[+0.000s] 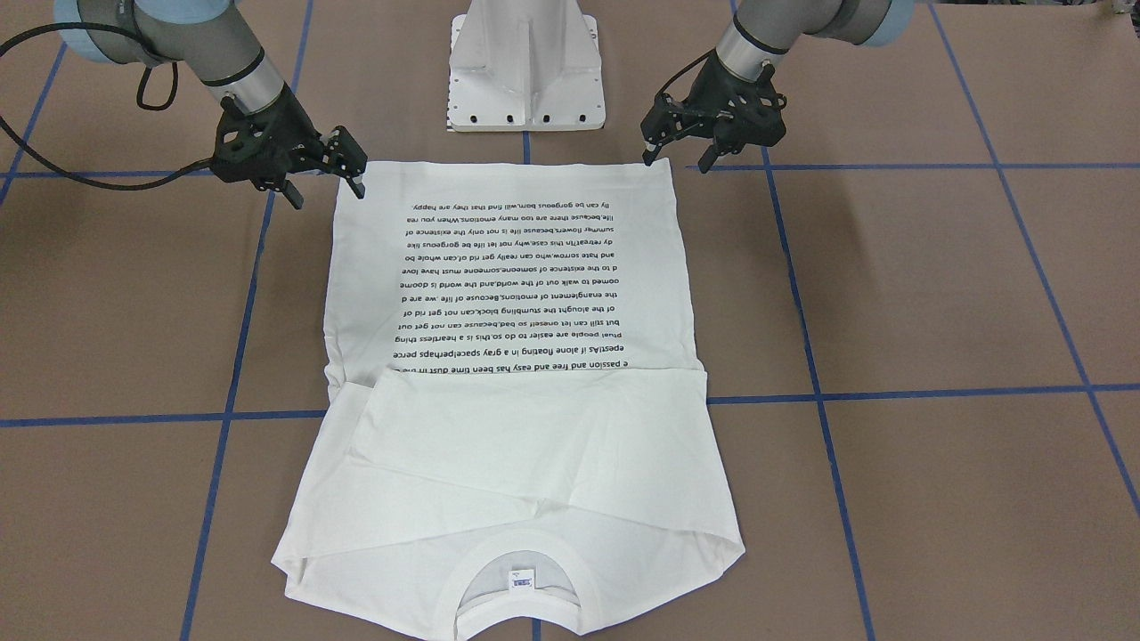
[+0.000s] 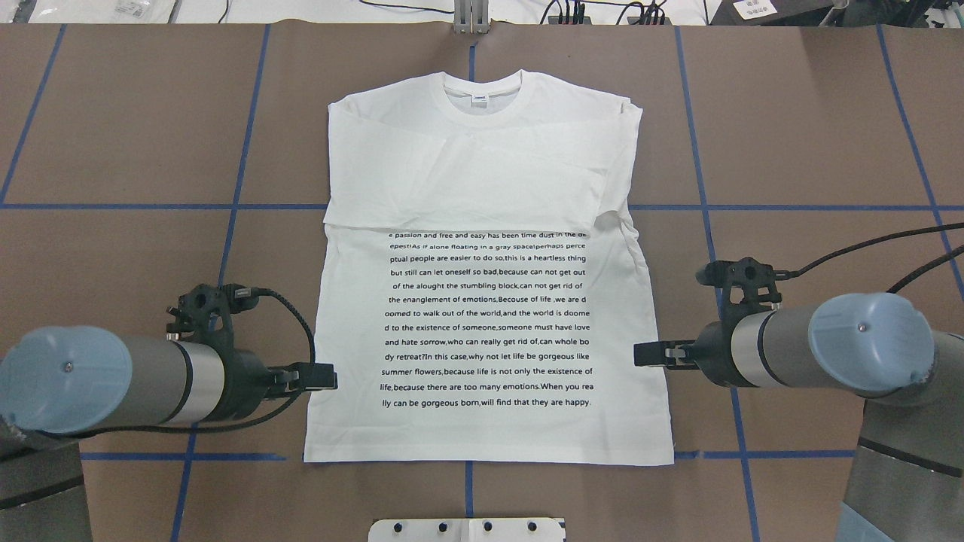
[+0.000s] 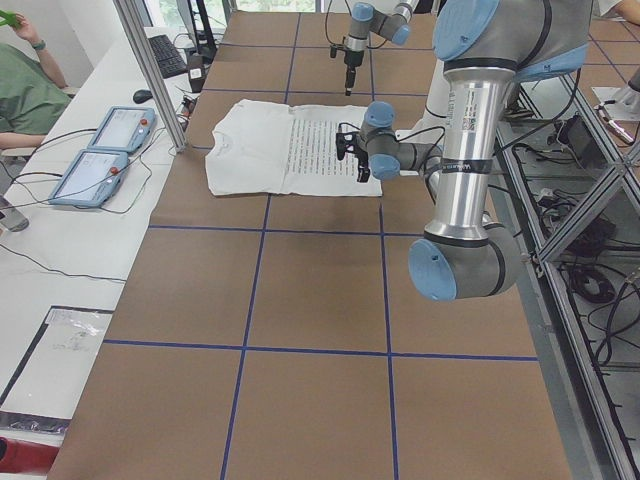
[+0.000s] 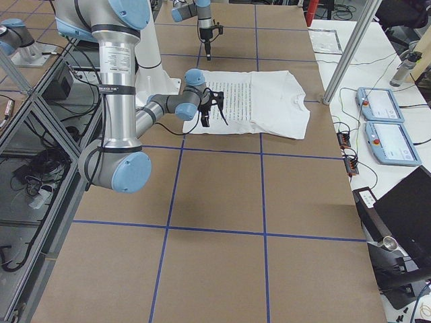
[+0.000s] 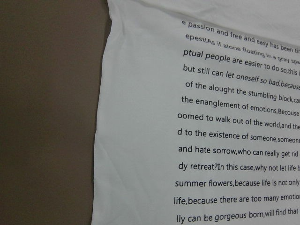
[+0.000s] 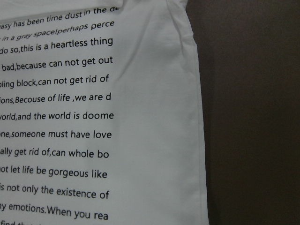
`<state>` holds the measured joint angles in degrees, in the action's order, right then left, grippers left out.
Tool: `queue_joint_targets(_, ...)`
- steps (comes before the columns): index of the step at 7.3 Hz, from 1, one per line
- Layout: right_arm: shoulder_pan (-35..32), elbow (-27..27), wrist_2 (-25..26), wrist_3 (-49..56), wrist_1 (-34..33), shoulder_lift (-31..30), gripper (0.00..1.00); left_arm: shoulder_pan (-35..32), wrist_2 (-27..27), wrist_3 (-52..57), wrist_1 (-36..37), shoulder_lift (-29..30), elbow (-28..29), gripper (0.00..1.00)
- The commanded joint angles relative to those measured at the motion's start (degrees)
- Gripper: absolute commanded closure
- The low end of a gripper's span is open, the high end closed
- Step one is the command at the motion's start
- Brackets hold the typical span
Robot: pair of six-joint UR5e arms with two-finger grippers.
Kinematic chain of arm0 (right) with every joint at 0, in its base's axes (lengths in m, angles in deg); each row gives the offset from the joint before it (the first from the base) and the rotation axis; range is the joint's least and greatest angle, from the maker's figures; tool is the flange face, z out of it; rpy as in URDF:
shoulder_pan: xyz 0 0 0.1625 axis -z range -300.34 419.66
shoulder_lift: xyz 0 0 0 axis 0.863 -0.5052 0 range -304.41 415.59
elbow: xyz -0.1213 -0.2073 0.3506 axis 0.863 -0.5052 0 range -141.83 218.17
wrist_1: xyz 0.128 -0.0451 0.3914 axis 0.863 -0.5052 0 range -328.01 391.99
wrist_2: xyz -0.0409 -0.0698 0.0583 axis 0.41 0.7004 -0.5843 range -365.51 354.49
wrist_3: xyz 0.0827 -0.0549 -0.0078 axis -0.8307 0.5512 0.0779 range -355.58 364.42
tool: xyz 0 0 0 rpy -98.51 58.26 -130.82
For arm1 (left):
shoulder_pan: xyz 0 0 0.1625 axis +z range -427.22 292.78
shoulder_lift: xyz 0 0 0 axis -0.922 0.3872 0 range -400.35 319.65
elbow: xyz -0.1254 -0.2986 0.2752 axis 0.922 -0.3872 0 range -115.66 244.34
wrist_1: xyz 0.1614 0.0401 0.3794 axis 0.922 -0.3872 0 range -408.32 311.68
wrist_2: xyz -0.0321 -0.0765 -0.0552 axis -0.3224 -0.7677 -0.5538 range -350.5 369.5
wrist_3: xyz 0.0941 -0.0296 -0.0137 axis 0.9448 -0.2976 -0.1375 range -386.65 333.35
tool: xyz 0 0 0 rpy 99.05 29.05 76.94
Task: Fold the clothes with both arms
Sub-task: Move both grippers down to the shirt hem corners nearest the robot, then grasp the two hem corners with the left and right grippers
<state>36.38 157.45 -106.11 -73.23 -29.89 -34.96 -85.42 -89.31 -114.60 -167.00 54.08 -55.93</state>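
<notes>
One white pedestal (image 1: 525, 71) stands at the robot's edge of the table (image 1: 935, 294). Two grippers, both empty with fingers spread: left gripper (image 1: 677, 164) and right gripper (image 1: 328, 198), one at either side of the hem end of the single T-shirt (image 1: 534, 445). The shirt lies flat mid-table, one text block (image 1: 517, 285) upward, sleeves folded across the chest, one neck label (image 1: 522, 580) farthest.

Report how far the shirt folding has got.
Done: both sleeves lie folded across the chest of the T-shirt. In hand: left hand and right hand, both open, sit by the hem corners, gripping nothing. Left, likely: folding the hem up toward the collar.
</notes>
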Motion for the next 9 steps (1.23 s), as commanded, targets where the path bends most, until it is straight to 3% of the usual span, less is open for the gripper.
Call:
queue_joint_targets(1,3.7,0.2,3.5,-2.2,0.9,-0.7,0.0,5.0,3.2,-4.3,-4.5,-1.4,3.0,0.0)
queue_joint_targets(3,3.7,0.3,3.5,-2.2,0.9,-0.7,0.0,5.4,3.3,-11.2,-15.1,-1.3,9.1,0.22)
queue_joint_targets(4,3.7,0.4,3.5,-2.2,0.9,-0.6,0.0,5.5,3.3,-11.8,-15.3,-1.4,9.5,0.3)
queue_joint_targets(9,3.6,0.6,3.6,-2.2,0.9,-0.6,0.0,6.0,3.3,-11.8,-15.0,-1.4,10.6,0.3)
